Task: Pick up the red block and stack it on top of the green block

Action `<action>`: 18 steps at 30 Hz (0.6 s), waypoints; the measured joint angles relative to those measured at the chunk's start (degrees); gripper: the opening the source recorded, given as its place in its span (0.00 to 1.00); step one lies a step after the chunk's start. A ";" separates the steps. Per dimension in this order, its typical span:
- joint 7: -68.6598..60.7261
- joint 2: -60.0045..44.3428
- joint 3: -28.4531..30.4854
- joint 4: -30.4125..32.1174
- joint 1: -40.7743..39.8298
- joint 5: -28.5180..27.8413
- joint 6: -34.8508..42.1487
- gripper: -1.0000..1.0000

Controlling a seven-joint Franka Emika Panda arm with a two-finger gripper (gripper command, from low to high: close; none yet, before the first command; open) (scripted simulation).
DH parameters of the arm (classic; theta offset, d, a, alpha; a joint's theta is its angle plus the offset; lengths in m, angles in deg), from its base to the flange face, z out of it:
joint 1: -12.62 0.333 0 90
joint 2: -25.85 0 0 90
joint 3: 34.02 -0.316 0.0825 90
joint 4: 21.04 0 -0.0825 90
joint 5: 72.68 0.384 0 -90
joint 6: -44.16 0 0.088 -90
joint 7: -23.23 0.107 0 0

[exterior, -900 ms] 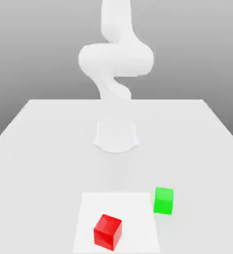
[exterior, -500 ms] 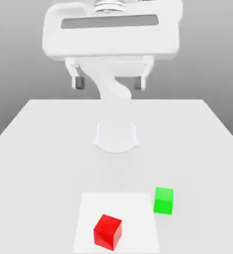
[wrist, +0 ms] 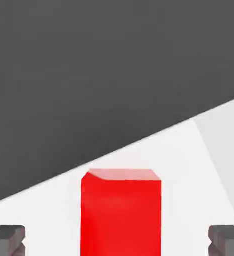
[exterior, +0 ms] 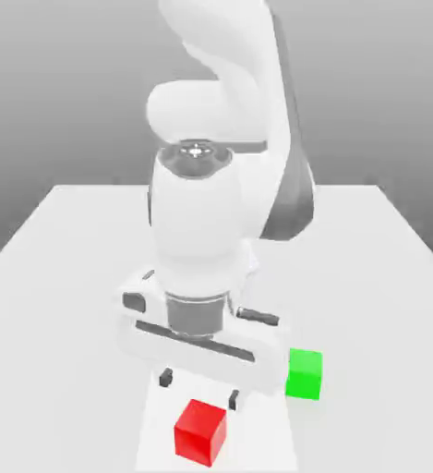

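Observation:
The red block (exterior: 200,430) rests on a lighter square patch of the white table (exterior: 63,277), near its front edge. Its red face (wrist: 120,212) stands large in the hand view, between the two dark fingertips (wrist: 7,239). My gripper (exterior: 199,389) hangs open just above and behind the red block, one finger to each side, touching nothing. The green block (exterior: 304,373) sits on the table to the exterior view's right of the red one, close beside my hand's white body.
The arm's white links (exterior: 210,212) and base rise from the middle of the table, behind the blocks. The table's far edge (wrist: 138,140) meets a dark grey backdrop in the hand view.
My hand has dropped from high above the table down to just over the red block, with the fingers still wide. Neither block has moved.

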 joint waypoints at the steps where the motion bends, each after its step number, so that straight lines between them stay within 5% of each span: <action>1: 0.18 -2.08 0.18 -0.29 0.13 -0.20 -1.72 0.50; 2: 0.34 -4.09 0.36 -0.58 0.28 -0.39 -3.40 0.00; 9: 0.48 -4.58 0.35 -0.64 0.25 -0.53 -3.85 0.00; 18: -8.85 11.09 -5.35 5.59 2.48 4.07 5.33 0.00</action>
